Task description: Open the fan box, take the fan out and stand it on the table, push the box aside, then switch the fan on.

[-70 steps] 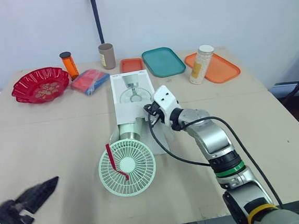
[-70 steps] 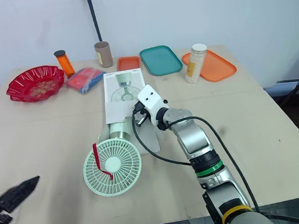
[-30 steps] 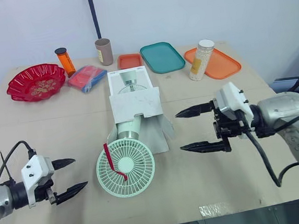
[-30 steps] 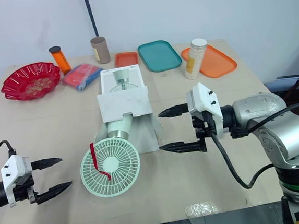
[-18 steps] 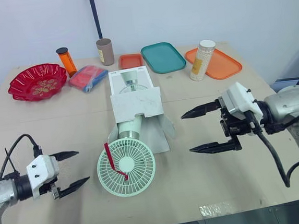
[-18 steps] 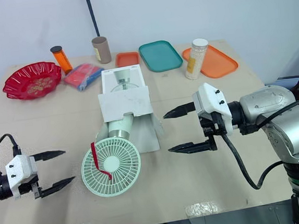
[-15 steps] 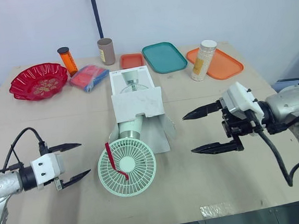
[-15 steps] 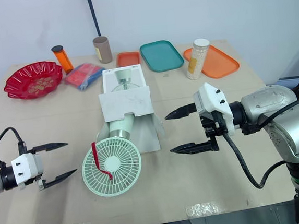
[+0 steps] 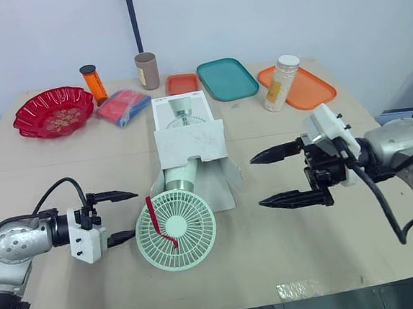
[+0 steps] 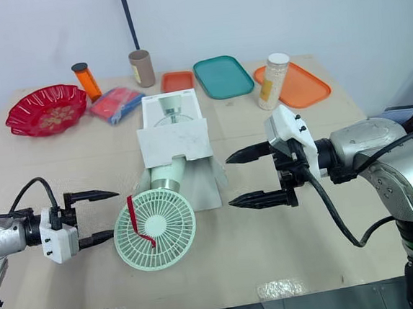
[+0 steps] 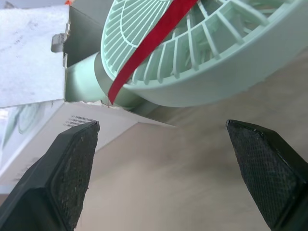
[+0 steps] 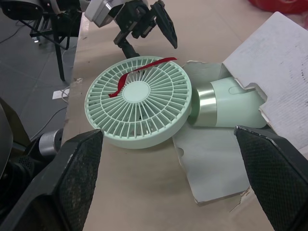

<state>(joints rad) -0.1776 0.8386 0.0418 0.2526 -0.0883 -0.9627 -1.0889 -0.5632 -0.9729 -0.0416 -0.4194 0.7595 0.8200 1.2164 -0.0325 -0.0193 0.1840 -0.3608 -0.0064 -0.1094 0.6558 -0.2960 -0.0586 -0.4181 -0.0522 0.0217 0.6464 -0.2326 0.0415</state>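
While its stem stays tucked in the mouth of the open fan box, the fan lies on the bench between both end effectors, with its grille facing upward and its long axis running from the box toward the near edge. The left end effector, fingers spread, sits just beside the grille rim. The right end effector, also spread, hangs apart from the fan. A box flap hides the fan's base.
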